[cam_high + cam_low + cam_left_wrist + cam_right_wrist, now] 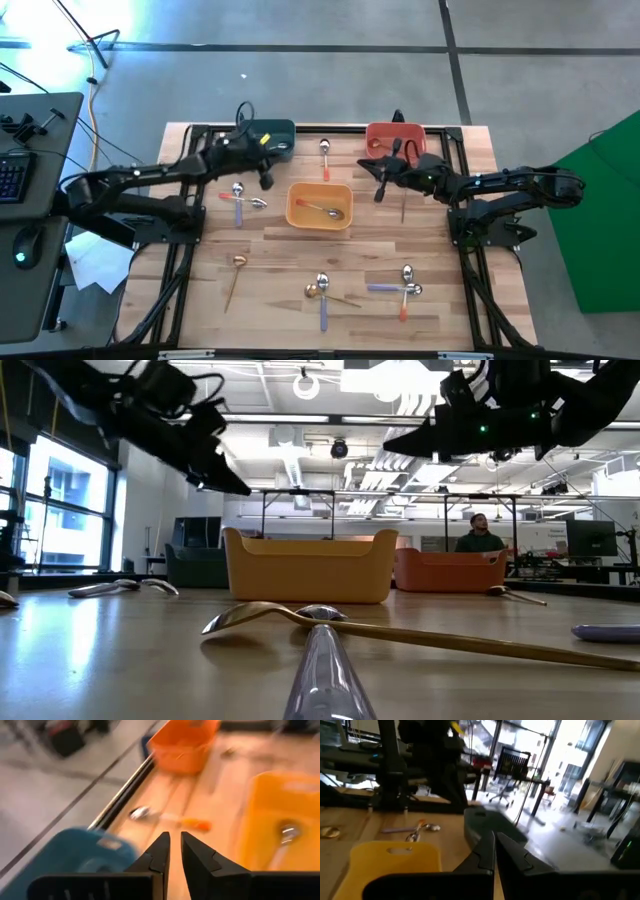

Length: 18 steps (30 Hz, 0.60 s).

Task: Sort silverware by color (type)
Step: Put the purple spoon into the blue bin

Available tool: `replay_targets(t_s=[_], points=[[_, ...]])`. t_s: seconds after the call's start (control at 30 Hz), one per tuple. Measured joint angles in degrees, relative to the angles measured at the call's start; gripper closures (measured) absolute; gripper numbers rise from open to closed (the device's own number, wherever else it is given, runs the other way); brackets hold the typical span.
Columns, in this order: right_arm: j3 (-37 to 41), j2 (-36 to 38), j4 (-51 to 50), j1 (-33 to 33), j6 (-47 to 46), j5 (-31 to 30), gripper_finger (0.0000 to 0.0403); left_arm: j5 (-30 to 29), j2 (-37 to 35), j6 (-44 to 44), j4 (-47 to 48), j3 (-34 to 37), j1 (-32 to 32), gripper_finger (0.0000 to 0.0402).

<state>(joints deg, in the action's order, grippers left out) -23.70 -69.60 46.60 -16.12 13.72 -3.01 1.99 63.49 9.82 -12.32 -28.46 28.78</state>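
Observation:
Spoons lie scattered on the wooden table. An orange-handled spoon (325, 156) lies at the far middle, and a lavender and orange pair (241, 200) at the left. A gold spoon (237, 265) is nearer, and more spoons lie along the near side (321, 291) (405, 286). One spoon (322, 209) lies inside the yellow bin (296, 218). My left gripper (266, 181) hangs above the table between the teal bin (270, 133) and the yellow bin. Its fingers (175, 837) stand a narrow gap apart around nothing. My right gripper (379, 192) hovers shut and empty near the red bin (395, 135).
A thin gold spoon (403, 207) lies below my right arm. Black rails frame the table's far and side edges (330, 127). Bare wood shows between the yellow bin and the near spoons. A person (481, 535) sits in the room beyond the table.

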Motion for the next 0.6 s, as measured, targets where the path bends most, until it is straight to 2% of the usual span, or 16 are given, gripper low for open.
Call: replay_targets(t_s=[0.2,0.43,0.6], points=[[0.0,0.0,-5.5,0.1,-4.1,0.0,0.0402,6.5,-0.9,-2.3,-15.5,6.9,-3.1,0.0375],[0.0,0.0,-12.7,0.2,-8.7,0.0,0.0402,6.8,0.7,-3.6,-25.8,9.9,-5.9,0.0378],[0.0,-0.1,-14.8,0.2,-8.8,0.0,0.0402,6.9,0.9,-1.8,-28.3,10.7,-7.3,0.0381]])
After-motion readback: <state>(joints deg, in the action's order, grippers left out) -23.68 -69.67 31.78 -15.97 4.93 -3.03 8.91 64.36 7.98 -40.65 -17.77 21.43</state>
